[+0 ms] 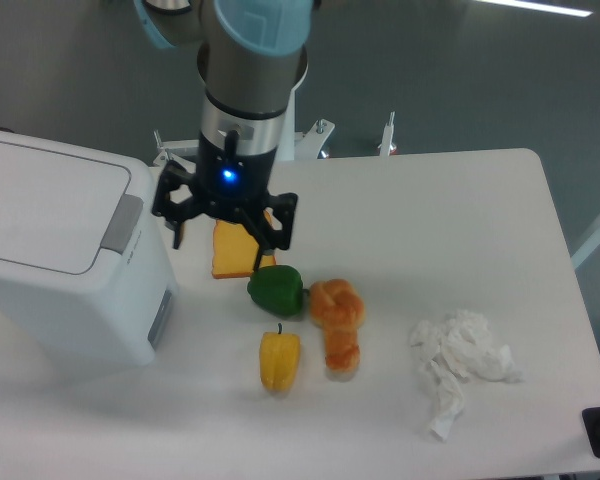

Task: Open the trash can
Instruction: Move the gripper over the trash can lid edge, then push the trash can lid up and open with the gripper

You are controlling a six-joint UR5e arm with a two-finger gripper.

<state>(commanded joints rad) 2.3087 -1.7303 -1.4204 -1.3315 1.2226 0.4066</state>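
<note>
The trash can [50, 260] is a large white boxy bin at the left of the table. Its flat white lid [42, 205] lies closed, and the grey push tab [123, 223] sits on its right edge. My gripper [227, 232] hangs above the table just right of the bin, over an orange cheese-like wedge [233, 252]. Its black fingers [280, 225] are spread apart and hold nothing. It is close to the push tab but does not touch the bin.
A green pepper [277, 289], a yellow pepper [278, 360] and a croissant [338, 320] lie in the middle of the white table [460, 210]. Crumpled white paper [460, 360] lies at the right. The table's far edge runs behind my arm.
</note>
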